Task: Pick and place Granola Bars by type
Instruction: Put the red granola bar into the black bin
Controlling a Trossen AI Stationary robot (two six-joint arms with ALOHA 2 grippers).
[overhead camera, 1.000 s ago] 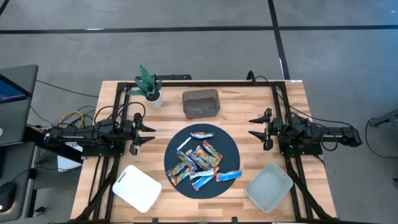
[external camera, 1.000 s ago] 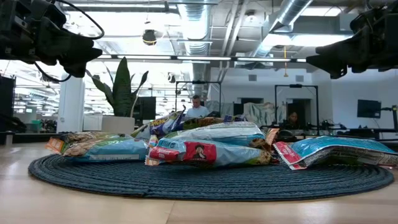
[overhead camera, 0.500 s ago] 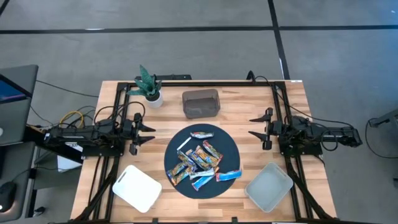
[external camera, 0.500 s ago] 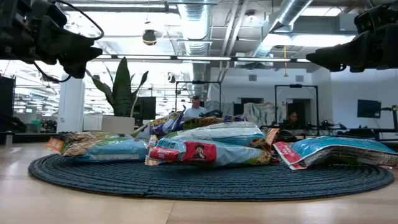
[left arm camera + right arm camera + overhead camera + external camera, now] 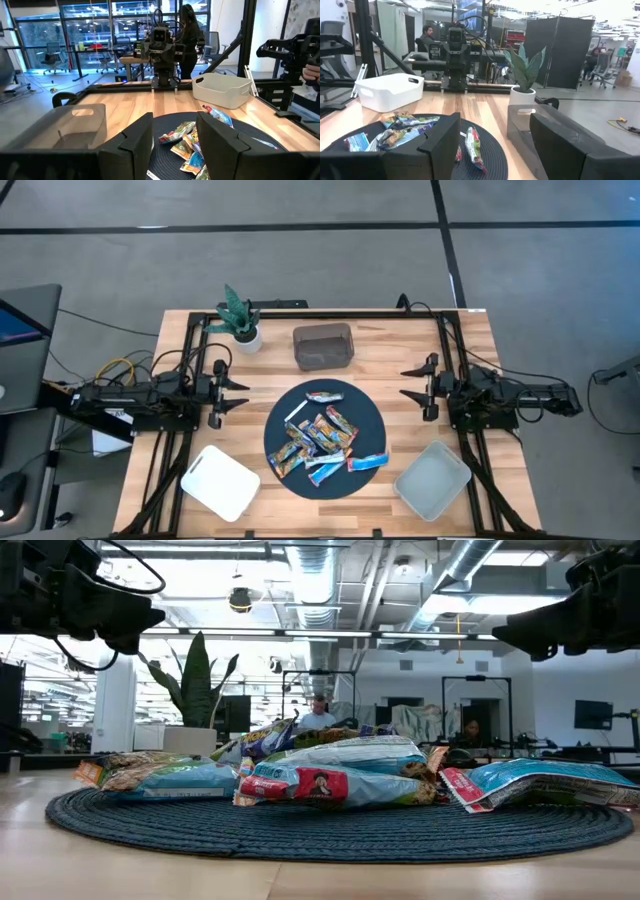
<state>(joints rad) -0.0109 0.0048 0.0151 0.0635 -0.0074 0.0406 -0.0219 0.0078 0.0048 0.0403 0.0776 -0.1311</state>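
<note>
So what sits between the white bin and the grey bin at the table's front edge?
In the high view, the dark round mat with the granola bars piled on it lies between the white bin and the grey bin.

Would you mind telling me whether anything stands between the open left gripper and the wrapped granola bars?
Nothing visible: bare wood lies between the left gripper and the glossy granola bars piled on the dark round mat.

Left tool (image 5: pixel 236 388) open, raised; right tool (image 5: pixel 412 383) apparently likewise.
</note>
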